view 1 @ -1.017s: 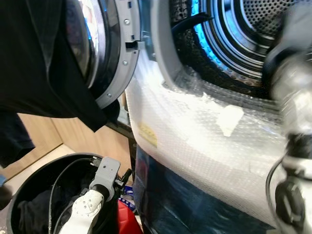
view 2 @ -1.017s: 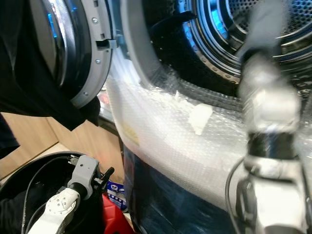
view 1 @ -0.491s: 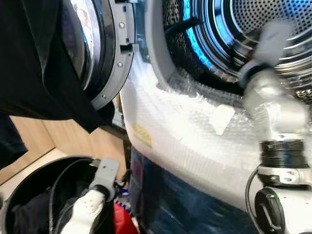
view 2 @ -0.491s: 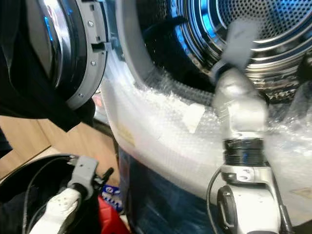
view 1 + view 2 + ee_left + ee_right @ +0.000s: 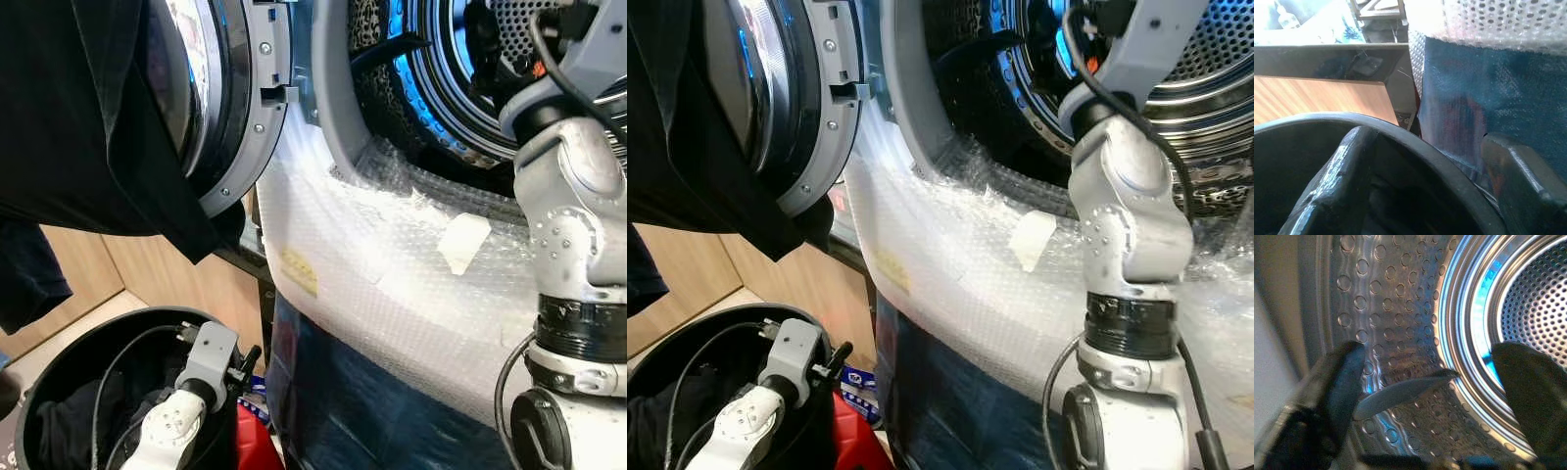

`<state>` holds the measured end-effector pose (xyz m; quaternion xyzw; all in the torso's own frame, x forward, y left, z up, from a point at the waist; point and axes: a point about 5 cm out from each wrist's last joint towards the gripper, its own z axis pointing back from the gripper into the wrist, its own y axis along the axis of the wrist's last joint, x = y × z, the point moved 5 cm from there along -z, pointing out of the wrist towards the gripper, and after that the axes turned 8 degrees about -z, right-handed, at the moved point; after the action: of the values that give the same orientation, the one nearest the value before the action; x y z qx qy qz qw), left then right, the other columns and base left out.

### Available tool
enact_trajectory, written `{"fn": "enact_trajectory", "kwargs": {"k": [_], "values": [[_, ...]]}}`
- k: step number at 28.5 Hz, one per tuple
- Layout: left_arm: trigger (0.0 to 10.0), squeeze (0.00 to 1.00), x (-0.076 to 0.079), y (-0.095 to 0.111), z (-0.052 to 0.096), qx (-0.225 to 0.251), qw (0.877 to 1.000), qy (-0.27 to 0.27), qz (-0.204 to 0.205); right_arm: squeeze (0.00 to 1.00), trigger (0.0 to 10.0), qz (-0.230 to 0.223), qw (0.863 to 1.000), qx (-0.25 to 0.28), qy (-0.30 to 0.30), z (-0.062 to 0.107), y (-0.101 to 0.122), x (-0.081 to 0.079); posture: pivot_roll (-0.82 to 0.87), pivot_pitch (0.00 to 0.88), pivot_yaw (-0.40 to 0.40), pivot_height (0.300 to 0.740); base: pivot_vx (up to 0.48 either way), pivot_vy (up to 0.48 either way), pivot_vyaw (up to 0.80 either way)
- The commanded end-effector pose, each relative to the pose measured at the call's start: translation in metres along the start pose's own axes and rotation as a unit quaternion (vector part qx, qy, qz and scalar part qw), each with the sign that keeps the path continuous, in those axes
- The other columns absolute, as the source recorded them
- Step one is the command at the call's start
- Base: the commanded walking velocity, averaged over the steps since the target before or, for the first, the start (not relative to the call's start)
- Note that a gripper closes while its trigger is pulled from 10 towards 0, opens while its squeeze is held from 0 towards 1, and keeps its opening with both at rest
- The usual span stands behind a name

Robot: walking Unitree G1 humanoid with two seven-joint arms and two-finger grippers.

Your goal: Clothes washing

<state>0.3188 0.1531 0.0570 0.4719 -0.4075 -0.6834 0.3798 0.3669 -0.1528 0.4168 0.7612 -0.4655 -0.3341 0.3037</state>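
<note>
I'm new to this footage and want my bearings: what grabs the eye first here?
The washing machine's steel drum glows blue, and the right arm's gripper reaches inside it with fingers apart. A black garment drapes over the open door, and the left gripper sits at the black laundry basket below.

No writing can be read anywhere. A small yellow sticker sits under the clear bubble wrap on the washing machine's front, near its left edge, but its print is too blurred.
</note>
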Motion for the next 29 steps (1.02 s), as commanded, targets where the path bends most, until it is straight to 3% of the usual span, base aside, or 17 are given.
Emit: {"fn": "enact_trajectory", "kwargs": {"k": [1,2,3,6,10,11,12,15,17,18,19,21,24,27,29], "values": [[10.0,0.00,0.005,0.003,0.000,0.005,1.000,-0.011,-0.005,0.00,10.0,-0.037,0.997,0.039,0.051,0.010,0.020,-0.020,0.13,0.000,0.002,0.740,0.000,0.000,0.00],[10.0,0.00,0.005,0.003,0.000,0.005,1.000,-0.011,-0.005,0.00,10.0,-0.037,0.997,0.039,0.051,0.010,0.020,-0.020,0.13,0.000,0.002,0.740,0.000,0.000,0.00],[10.0,0.00,0.007,0.003,0.000,0.006,1.000,-0.013,-0.006,0.00,10.0,-0.070,0.993,0.033,0.088,0.020,0.017,-0.030,0.13,0.000,-0.001,0.740,0.000,0.000,0.00],[10.0,0.00,0.006,0.003,0.000,0.007,1.000,-0.011,-0.006,0.00,10.0,-0.099,0.983,0.022,0.155,0.037,0.012,-0.045,0.12,0.000,-0.003,0.740,0.000,0.000,0.00],[10.0,0.00,-0.004,0.004,0.001,0.013,1.000,0.014,-0.012,0.00,10.0,-0.151,0.947,-0.002,0.283,0.071,0.009,-0.077,0.12,0.000,-0.005,0.740,0.000,0.000,0.00],[10.0,0.00,-0.004,0.004,0.001,0.013,1.000,0.014,-0.012,0.00,10.0,-0.151,0.947,-0.002,0.283,0.071,0.009,-0.077,0.12,0.000,-0.005,0.740,0.000,0.000,0.00],[10.0,0.00,-0.010,0.003,0.001,0.011,1.000,0.024,-0.012,0.00,10.0,-0.154,0.930,-0.030,0.333,0.088,0.000,-0.089,0.12,0.000,-0.008,0.740,0.000,0.000,0.00],[10.0,0.00,-0.017,0.001,0.000,0.010,0.999,0.035,-0.014,0.00,10.0,-0.172,0.896,-0.085,0.401,0.117,-0.021,-0.104,0.12,0.000,-0.010,0.740,0.000,0.000,0.00],[10.0,0.00,-0.018,0.002,0.001,0.012,0.999,0.037,-0.014,0.00,10.0,-0.183,0.888,-0.092,0.412,0.123,-0.023,-0.106,0.12,0.000,-0.009,0.740,0.000,0.000,0.00],[10.0,0.00,-0.020,0.002,0.001,0.014,0.999,0.041,-0.016,0.00,10.0,-0.193,0.876,-0.103,0.431,0.131,-0.025,-0.111,0.13,0.000,-0.009,0.740,0.000,0.000,0.00],[10.0,0.00,-0.024,0.005,0.002,0.020,0.998,0.048,-0.023,0.00,10.0,-0.199,0.853,-0.131,0.465,0.146,-0.029,-0.119,0.13,0.000,-0.009,0.740,0.000,0.000,0.00],[10.0,0.00,-0.029,0.007,0.002,0.025,0.998,0.057,-0.025,0.00,10.0,-0.200,0.845,-0.145,0.475,0.152,-0.032,-0.120,0.13,0.000,-0.010,0.740,0.000,0.000,0.00],[10.0,0.00,-0.042,0.011,0.006,0.036,0.996,0.084,-0.024,0.00,10.0,-0.178,0.833,-0.206,0.481,0.172,-0.056,-0.116,0.14,0.000,-0.003,0.740,0.000,0.000,0.00],[10.0,0.00,-0.044,0.017,0.010,0.056,0.995,0.081,-0.006,0.00,10.0,-0.148,0.822,-0.277,0.474,0.197,-0.092,-0.104,0.14,0.000,0.002,0.740,0.000,0.000,0.00],[10.0,0.00,-0.045,0.019,0.014,0.066,0.995,0.070,0.006,0.00,10.0,-0.119,0.815,-0.342,0.452,0.218,-0.126,-0.084,0.14,0.000,0.003,0.740,0.000,0.000,0.00]]}}
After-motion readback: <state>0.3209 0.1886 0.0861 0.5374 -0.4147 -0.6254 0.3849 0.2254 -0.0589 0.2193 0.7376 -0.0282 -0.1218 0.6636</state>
